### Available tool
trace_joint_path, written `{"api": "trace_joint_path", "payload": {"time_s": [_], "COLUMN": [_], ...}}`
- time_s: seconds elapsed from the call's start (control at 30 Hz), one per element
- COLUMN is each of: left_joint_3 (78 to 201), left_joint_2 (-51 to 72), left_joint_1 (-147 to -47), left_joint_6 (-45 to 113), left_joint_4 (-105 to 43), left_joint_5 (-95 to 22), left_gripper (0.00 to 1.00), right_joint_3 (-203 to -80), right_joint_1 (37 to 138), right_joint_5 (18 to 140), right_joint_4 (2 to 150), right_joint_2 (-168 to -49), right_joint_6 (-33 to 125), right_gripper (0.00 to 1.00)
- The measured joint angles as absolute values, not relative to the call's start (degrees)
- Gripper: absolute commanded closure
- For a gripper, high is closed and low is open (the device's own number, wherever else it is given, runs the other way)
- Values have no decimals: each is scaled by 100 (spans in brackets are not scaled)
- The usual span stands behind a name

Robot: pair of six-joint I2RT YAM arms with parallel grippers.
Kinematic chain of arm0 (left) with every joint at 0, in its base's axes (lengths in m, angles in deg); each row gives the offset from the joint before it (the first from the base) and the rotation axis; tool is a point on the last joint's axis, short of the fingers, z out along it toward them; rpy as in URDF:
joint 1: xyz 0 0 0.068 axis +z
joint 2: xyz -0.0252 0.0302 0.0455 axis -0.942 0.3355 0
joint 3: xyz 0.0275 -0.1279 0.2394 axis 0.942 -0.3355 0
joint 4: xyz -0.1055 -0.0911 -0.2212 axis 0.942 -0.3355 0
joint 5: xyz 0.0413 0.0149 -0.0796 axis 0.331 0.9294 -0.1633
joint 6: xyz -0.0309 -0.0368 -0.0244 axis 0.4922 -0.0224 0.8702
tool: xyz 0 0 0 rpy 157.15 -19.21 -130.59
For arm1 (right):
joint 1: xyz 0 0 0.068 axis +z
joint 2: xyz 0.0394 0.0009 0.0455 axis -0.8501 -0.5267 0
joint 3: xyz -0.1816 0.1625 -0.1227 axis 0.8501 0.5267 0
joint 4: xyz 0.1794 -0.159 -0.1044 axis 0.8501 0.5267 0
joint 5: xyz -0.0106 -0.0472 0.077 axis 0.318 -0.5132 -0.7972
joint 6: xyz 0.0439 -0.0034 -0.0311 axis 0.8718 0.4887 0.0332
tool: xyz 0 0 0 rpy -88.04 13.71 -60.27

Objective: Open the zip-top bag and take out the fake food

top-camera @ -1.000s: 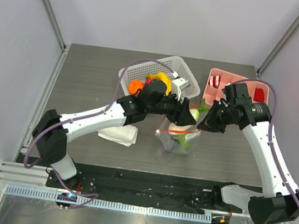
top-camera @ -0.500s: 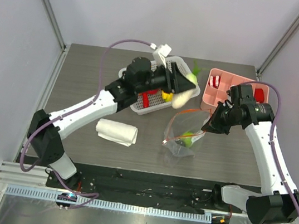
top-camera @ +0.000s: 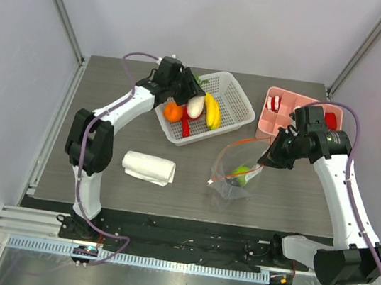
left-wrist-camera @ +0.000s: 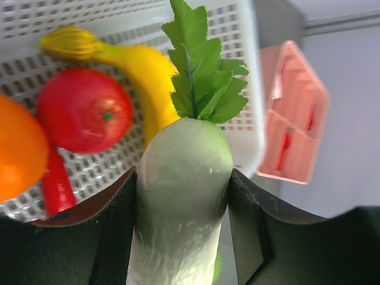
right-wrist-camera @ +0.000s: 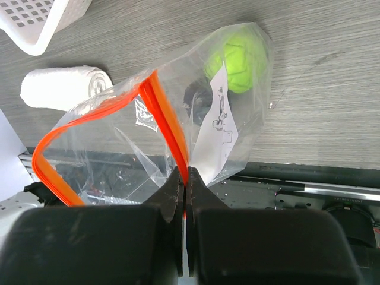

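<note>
The clear zip-top bag (top-camera: 235, 169) with its orange-red zip strip (right-wrist-camera: 168, 123) hangs open above the table's middle right. My right gripper (top-camera: 268, 159) is shut on the strip's end and holds the bag up (right-wrist-camera: 185, 176). A green apple (right-wrist-camera: 238, 62) and a dark piece (right-wrist-camera: 198, 100) lie inside it. My left gripper (top-camera: 190, 103) is shut on the white radish (left-wrist-camera: 184, 202), leaves pointing away, over the white basket (top-camera: 235, 95). In the basket lie a yellow banana (left-wrist-camera: 133, 65), a red apple (left-wrist-camera: 84, 110) and an orange (left-wrist-camera: 18, 148).
A rolled white cloth (top-camera: 148, 168) lies left of the bag. A pink compartment tray (top-camera: 280, 101) with red-and-white striped pieces stands at the back right, behind my right gripper. A red strip-like piece (left-wrist-camera: 56, 187) lies in the basket.
My left gripper has carried the radish from the bag back-left to over the basket. The bag's mouth has stayed open in my right gripper.
</note>
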State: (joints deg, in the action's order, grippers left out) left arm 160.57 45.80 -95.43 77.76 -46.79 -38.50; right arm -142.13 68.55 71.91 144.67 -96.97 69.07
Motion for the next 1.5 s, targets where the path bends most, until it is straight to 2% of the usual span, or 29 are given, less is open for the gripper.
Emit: {"api": "trace_joint_path", "payload": {"time_s": [0.1, 0.13, 0.2, 0.23, 0.27, 0.33, 0.47, 0.5, 0.6, 0.7, 0.9, 0.93, 1.0, 1.07, 1.1, 1.2, 1.5], "left_joint_3": [16162, 16160, 16160, 16171, 16202, 16333, 16864, 16960, 17045, 16586, 15623, 15590, 15574, 15574, 15574, 15579, 15762], "left_joint_2": [4814, 4845, 4860, 4860, 4860, 4869, 4877, 4853, 4563, 3837, 2375, 2263, 2172, 2180, 2226, 2480, 3632], "left_joint_1": [-9535, -9539, -9539, -9541, -9543, -9550, -9628, -9666, -9869, -10120, -11174, -11445, -11910, -12330, -12485, -12590, -12662], "left_joint_6": [7532, 7416, 7197, 7079, 6952, 6662, 6078, 5958, 5665, 5715, 6047, 6043, 5999, 5971, 5969, 5967, 5772], "left_joint_4": [-5009, -5099, -5213, -5276, -5357, -5586, -6139, -6218, -6469, -6332, -5486, -5366, -5178, -5064, -5049, -5084, -5709], "left_joint_5": [-3675, -3640, -3566, -3529, -3500, -3457, -3186, -3105, -3052, -3608, -4399, -4412, -4414, -4429, -4447, -4390, -3914], "left_gripper": [77, 61, 48, 22, 10, 1, 3, 12, 25, 44, 57, 58, 67, 69, 77, 82, 83], "right_joint_3": [-14213, -14213, -14215, -14226, -14244, -14277, -14290, -14290, -14290, -14290, -14318, -14340, -14377, -14443, -14460, -14521, -14541], "right_joint_1": [6855, 6855, 6855, 6855, 6855, 6855, 6855, 6855, 6855, 6855, 6855, 6855, 6855, 6861, 6868, 6901, 7005], "right_joint_5": [7169, 7163, 7121, 7104, 7091, 7069, 7062, 7062, 7064, 7078, 7147, 7156, 7161, 7158, 7156, 7154, 7145], "right_joint_4": [14460, 14452, 14419, 14414, 14414, 14393, 14347, 14347, 14347, 14349, 14353, 14358, 14355, 14358, 14353, 14373, 14414], "right_joint_2": [-9697, -9697, -9702, -9717, -9741, -9789, -9835, -9835, -9835, -9835, -9924, -9970, -10025, -10086, -10093, -10093, -10091], "right_joint_6": [6909, 6916, 6925, 6925, 6925, 6923, 6901, 6894, 6837, 6772, 6606, 6584, 6560, 6533, 6523, 6516, 6544], "right_gripper": [99, 99, 99, 99, 99, 99, 99, 99, 99, 99, 99, 99, 99, 99, 99, 99, 99]}}
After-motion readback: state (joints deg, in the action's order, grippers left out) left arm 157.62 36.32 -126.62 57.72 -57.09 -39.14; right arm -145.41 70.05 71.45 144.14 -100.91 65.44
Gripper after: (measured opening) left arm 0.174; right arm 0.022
